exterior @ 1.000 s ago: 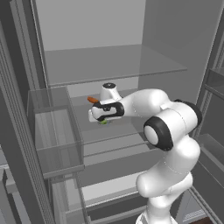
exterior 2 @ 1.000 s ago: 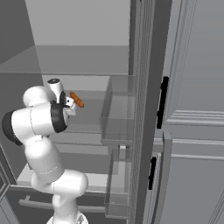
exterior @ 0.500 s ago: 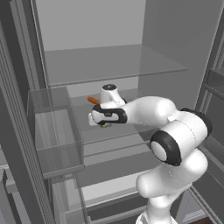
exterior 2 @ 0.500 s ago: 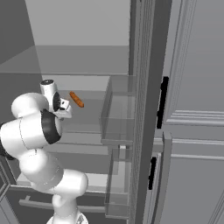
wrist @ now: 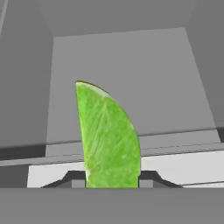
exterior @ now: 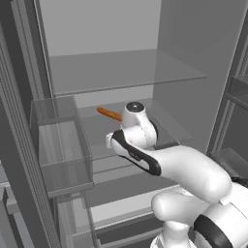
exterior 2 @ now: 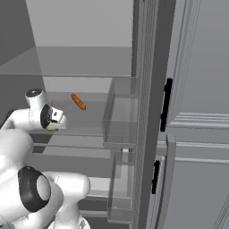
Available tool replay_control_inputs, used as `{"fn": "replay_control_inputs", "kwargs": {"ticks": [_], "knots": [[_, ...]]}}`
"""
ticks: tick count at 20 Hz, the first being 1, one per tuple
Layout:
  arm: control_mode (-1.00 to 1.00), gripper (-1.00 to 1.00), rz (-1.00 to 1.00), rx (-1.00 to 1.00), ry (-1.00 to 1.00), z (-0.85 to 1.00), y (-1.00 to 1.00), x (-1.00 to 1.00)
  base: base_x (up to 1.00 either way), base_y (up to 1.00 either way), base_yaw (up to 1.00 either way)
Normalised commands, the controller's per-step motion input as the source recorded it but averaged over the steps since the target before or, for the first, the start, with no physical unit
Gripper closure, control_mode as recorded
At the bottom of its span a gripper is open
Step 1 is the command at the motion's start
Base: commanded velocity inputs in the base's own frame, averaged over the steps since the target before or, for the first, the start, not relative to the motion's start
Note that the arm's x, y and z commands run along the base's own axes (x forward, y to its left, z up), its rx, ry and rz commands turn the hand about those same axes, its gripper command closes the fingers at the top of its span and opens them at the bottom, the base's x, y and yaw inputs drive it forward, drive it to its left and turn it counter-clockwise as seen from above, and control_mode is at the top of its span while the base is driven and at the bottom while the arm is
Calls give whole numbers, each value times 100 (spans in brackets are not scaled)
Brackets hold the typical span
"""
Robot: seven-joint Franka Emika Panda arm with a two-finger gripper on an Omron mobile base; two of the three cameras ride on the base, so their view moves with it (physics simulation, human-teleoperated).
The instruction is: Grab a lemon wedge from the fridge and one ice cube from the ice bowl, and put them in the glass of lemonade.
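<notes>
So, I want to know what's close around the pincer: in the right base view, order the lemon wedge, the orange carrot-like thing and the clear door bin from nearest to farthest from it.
1. Lemon wedge: held between the pincer fingers.
2. Orange carrot-like thing: on the shelf, farther back in the fridge.
3. Clear door bin: off to the right, on the open door.

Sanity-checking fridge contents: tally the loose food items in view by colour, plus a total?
Yellow-green: 1, the lemon wedge, held upright in the claw.
Orange: 1, the long carrot-like thing, lying on the glass shelf behind the claw.
Total: 2
</notes>
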Motion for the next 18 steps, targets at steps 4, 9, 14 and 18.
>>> {"fn": "replay_control_inputs", "kwargs": {"ticks": [4,9,14,18], "knots": [[-100,100,-7,7,-1,43,-56,-100,0,0,0],[-100,100,-7,11,2,70,-65,-99,0,0,0],[-100,100,-12,11,9,70,-61,-100,0,0,0],[-100,100,-5,3,1,78,-14,-93,0,0,0]]}}
